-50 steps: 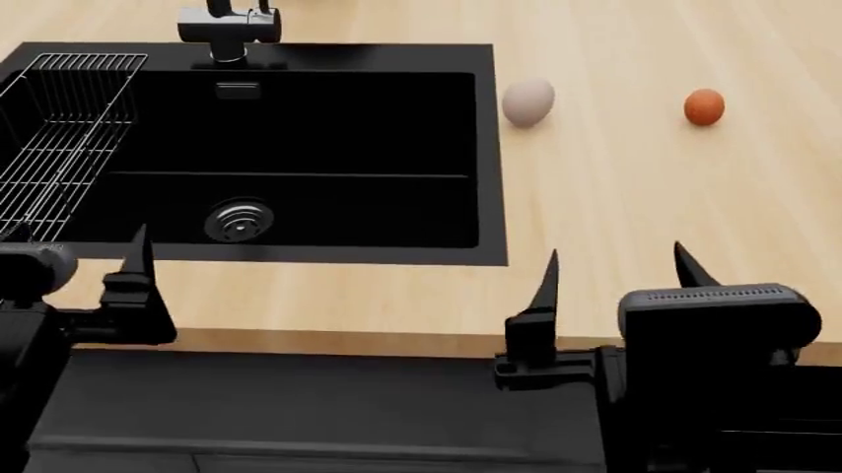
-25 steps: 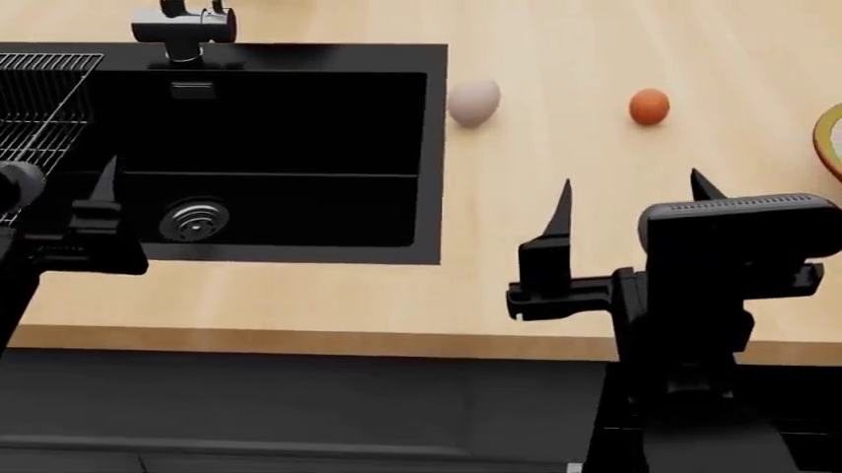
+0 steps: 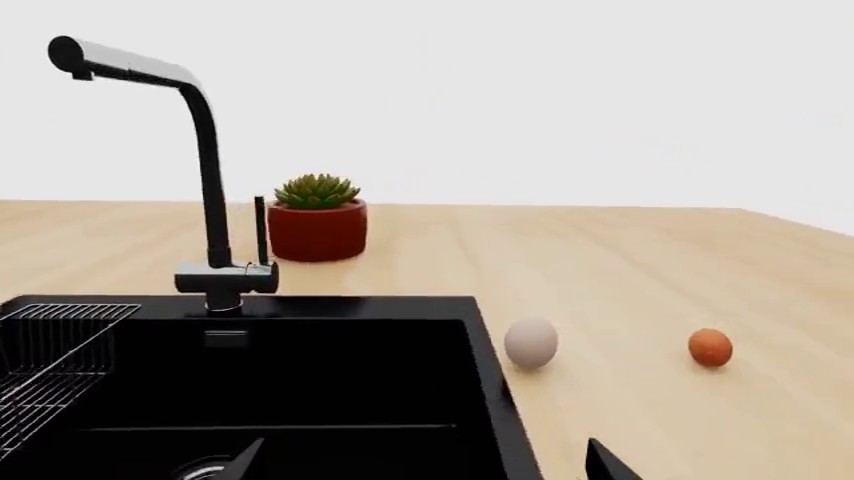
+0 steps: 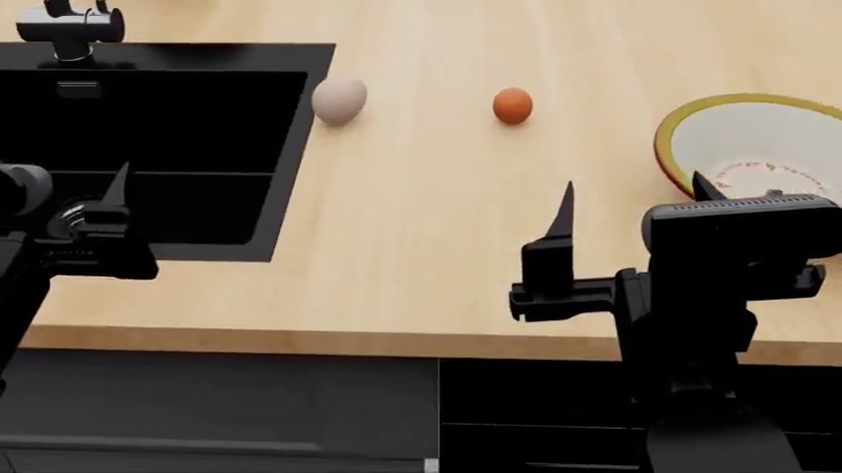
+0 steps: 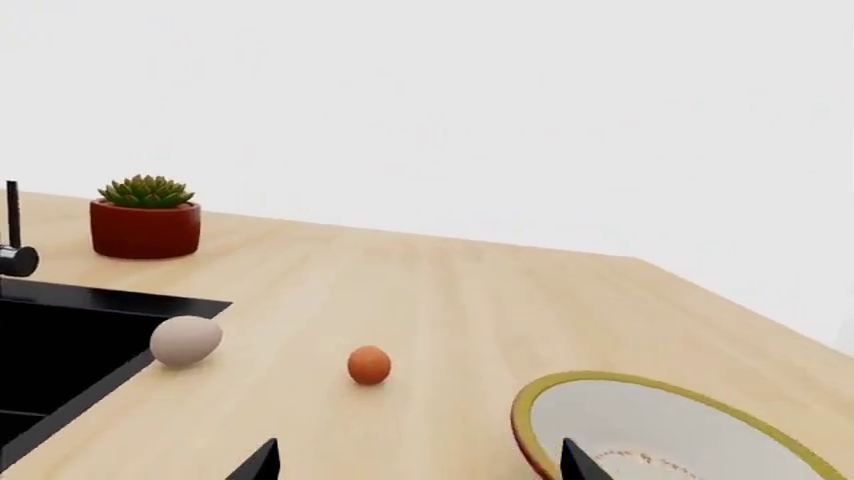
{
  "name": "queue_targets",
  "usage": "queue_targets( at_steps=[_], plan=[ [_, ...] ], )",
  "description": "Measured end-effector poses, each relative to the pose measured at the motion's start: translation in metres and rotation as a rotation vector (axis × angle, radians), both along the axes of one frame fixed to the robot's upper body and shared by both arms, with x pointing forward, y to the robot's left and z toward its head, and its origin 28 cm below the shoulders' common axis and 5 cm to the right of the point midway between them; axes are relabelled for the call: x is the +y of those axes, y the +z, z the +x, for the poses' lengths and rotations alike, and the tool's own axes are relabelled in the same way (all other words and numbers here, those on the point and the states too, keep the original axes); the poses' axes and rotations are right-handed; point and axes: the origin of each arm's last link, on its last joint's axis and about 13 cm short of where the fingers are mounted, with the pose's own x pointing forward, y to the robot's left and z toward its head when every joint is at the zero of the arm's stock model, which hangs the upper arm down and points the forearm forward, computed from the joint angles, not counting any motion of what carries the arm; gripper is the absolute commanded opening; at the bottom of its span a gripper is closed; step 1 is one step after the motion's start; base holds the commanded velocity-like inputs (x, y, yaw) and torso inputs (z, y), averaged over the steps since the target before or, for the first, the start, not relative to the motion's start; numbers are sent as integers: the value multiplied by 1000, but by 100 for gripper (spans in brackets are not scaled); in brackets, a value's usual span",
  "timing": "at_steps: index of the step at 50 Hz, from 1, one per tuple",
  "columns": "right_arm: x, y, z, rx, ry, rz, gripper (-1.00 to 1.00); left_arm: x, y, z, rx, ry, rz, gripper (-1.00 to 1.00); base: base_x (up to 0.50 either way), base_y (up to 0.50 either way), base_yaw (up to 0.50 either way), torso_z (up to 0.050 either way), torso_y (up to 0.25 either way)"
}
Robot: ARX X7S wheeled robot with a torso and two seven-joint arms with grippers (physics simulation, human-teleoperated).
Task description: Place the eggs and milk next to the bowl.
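Two eggs on a light wooden counter [image 4: 435, 197], both grippers empty

The pale beige-grey oval egg [image 4: 339, 101] tilts beside the black sink [image 4: 158, 148]; the orange-brown egg [image 4: 514, 105] sits between it and the yellow-rimmed white bowl [image 4: 736, 138]. The right gripper [image 4: 632, 212] and left gripper [image 3: 420, 462] have their fingers spread.

Pale beige-grey egg [image 4: 339, 101] lies on its side on the wooden counter, upper left of head view, just beside the black sink's right edge. Orange-brown egg [image 4: 514, 105] sits alone on bare wood, upper centre, smaller-looking and rounder; it's apart from the pale one and abt level w/ it. Bowl [image 4: 673, 131] at upper right, upright: wide, white inside, mustard-yellow rim, ring of small red-orange marks near its bottom; lower right part hidden behind robot hardware. Orange egg lies btwn pale egg and bowl, touching neither. Milk not visible in any view.
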Motion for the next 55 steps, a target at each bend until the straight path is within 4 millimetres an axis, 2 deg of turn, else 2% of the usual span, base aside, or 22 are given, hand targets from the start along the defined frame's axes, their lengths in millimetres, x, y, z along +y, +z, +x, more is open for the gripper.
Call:
queue_targets(
  at_steps=[55],
  plan=[
    [1, 1, -2, 10, 8, -9, 100, -2, -6, -2, 7, -26, -23, 100, -1, -500, 0, 0, 0]
  ],
)
